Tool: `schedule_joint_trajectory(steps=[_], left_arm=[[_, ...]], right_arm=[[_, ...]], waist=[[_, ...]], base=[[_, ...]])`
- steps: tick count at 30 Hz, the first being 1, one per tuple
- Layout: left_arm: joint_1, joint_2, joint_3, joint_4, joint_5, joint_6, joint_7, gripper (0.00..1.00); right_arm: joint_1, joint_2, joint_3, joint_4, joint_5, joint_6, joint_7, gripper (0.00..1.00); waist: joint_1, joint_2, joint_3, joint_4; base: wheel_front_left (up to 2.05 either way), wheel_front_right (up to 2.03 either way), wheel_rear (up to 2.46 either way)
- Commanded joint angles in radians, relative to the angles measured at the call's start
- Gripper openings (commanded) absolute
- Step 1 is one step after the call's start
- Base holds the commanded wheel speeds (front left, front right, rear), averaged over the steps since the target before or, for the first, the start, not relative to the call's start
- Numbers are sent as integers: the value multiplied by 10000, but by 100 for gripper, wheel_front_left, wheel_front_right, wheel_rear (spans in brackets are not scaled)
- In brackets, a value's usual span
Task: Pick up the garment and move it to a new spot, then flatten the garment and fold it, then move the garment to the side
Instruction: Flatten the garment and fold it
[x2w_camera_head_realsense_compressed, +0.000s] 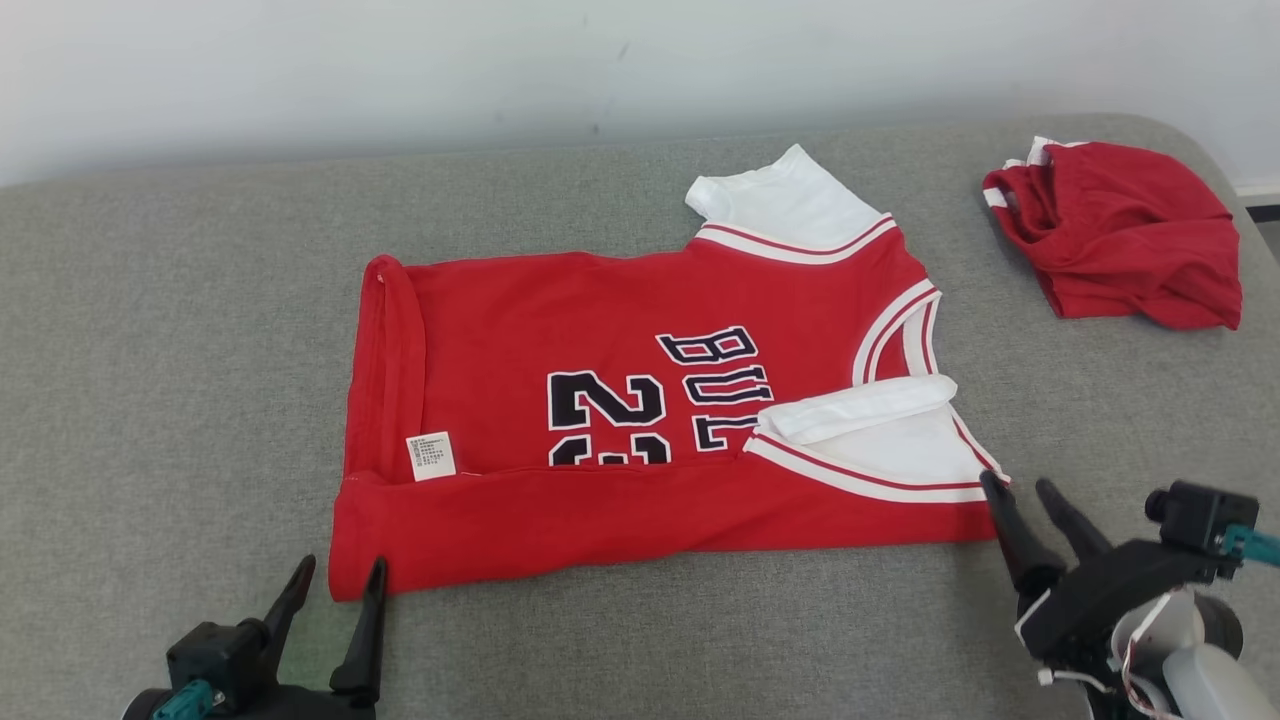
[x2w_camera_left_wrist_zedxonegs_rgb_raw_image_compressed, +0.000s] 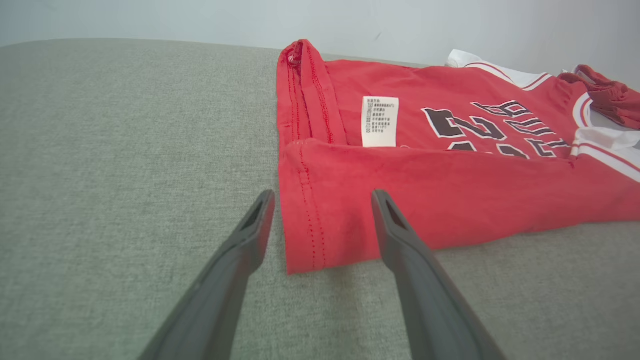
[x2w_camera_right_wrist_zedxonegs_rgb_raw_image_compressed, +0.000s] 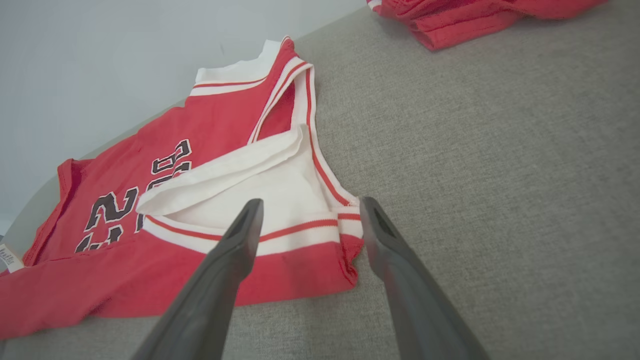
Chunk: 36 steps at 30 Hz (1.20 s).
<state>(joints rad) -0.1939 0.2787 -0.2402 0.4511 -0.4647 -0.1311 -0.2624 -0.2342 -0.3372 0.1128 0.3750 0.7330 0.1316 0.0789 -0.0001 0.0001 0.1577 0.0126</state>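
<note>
lght: bright, even, diffuse | shdw: faint, soft along garment (x2w_camera_head_realsense_compressed: 600, 320) edge | focus: sharp | wrist cams: wide-angle edge warp

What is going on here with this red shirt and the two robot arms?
A two-armed robot is folding a red jersey on a grey padded surface. The jersey lies spread out, with its near edge already folded over the lower part of the print. The left gripper and the right gripper stand at the two near corners, fingers open and holding nothing. Another red garment lies crumpled at the far right.
</note>
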Motion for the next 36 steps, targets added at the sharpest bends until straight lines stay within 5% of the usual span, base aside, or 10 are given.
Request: schedule_joint_trajectory(steps=[1, 18, 19, 20, 21, 36], left_arm=[[104, -56, 91, 36, 119, 19, -29, 100], [-590, -574, 361, 1380, -98, 19, -31, 100], [-633, -589, 363, 1471, -127, 19, -31, 100], [-693, -613, 355, 1580, -189, 19, -31, 67], [-787, -660, 200, 1824, -331, 19, -31, 0], [505, -499, 373, 1089, -434, 25, -31, 0]], right_arm=[[291, -41, 38, -89, -107, -25, -34, 100], [89, 253, 535, 777, -1130, -25, -485, 100], [-24, 281, 555, 908, -1137, -25, -549, 91], [-127, 320, 594, 1050, -1142, -25, -611, 31], [-289, 379, 708, 1361, -1155, -25, -717, 0], [1046, 83, 738, 976, -471, -26, -1277, 0]], waist=[[1, -1, 26, 29], [1, -1, 287, -101], [1, -1, 289, -106], [1, -1, 290, -112], [1, -1, 265, -101], [1, -1, -616, -24]], base=[[0, 0, 0], [0, 0, 0], [0, 0, 0], [0, 0, 0], [0, 0, 0], [0, 0, 0]])
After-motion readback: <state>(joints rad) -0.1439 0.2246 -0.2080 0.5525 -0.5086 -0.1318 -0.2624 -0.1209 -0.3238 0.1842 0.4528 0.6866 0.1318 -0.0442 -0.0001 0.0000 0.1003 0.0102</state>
